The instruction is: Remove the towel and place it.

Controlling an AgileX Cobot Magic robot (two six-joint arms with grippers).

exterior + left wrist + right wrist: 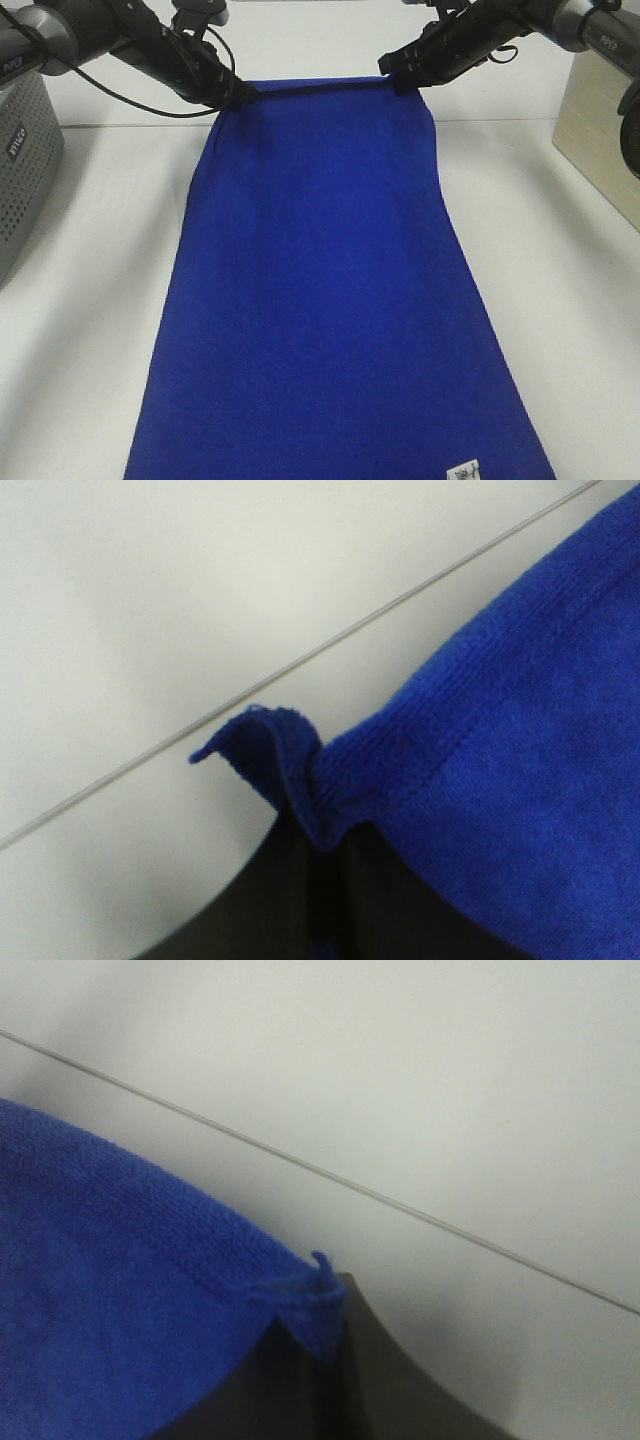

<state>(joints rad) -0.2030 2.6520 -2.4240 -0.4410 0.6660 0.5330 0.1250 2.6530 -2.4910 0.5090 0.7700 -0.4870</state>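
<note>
Towel [320, 290]: a large royal-blue cloth lay spread lengthwise down the middle of the white table [90, 250], its far edge lifted and stretched taut between the two grippers, its near end running out of the exterior high view.
Tag [462, 470]: a small white label sat at the near right corner of the towel.
Left gripper [238, 97]: it was clenched on the far left corner of the towel; in the left wrist view the dark fingers [300, 900] pinched a folded tuft of blue terry [480, 810].
Right gripper [396, 80]: it was clamped on the far right corner; the right wrist view showed the towel's corner [130, 1290] nipped at the tip of the dark fingers [340, 1380].
Far edge: it ran as a nearly straight, slightly tilted line from one gripper to the other, above the table surface.
Grey box [20, 170]: a perforated grey unit stood at the left edge of the table, apart from the towel.
Pale box [600, 130]: a beige unit stood at the right edge, also apart from the towel.
</note>
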